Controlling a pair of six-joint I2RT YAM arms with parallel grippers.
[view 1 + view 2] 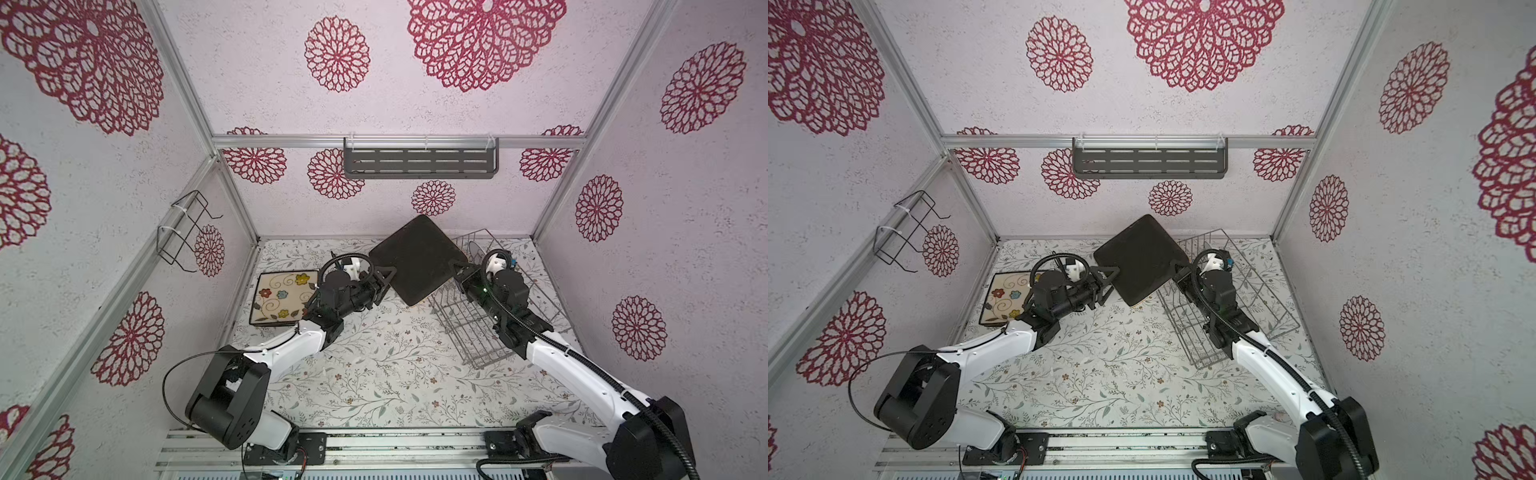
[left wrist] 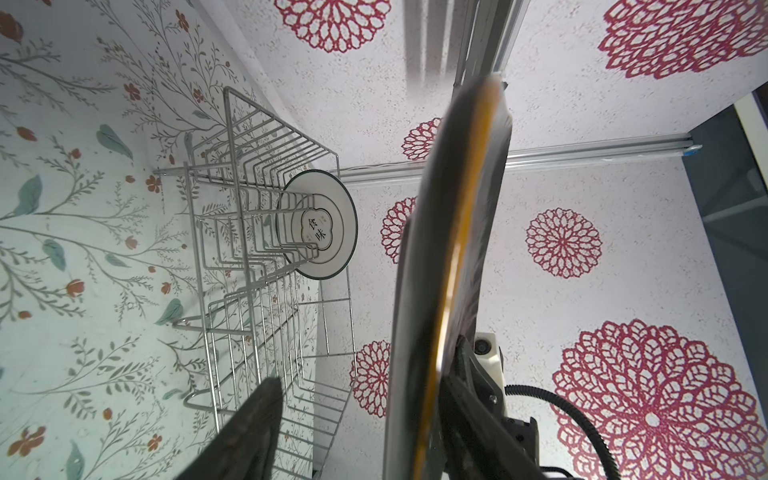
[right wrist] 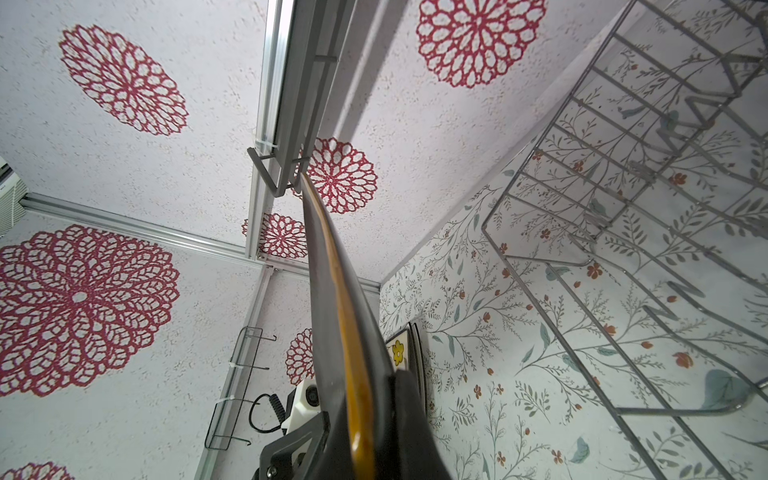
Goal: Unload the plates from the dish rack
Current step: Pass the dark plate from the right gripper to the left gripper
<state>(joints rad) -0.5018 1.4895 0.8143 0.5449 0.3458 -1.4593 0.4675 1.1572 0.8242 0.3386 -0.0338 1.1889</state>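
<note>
Pale textured walls (image 1: pixel 257 75) printed with red flower medallions enclose a tabletop (image 1: pixel 374 374) covered in a leafy vine-patterned sheet. On its right side sits the large rectangular silver wire dish rack (image 1: pixel 469 332). A black square plate (image 1: pixel 415 259) hangs in the air, tilted, between the two arms and just left of the rack. A cream square plate with floral swirls (image 1: pixel 284 297) lies flat on the table at far left. A small round white plate with a dark rim (image 2: pixel 318 224) stands upright among the rack's tines. The right gripper (image 1: pixel 457 269) is clamped on the black plate's right edge. The left gripper (image 1: pixel 390 277) straddles the opposite edge with jaws apart; in the left wrist view one of its fingers (image 2: pixel 249 436) stands clear of the plate.
</note>
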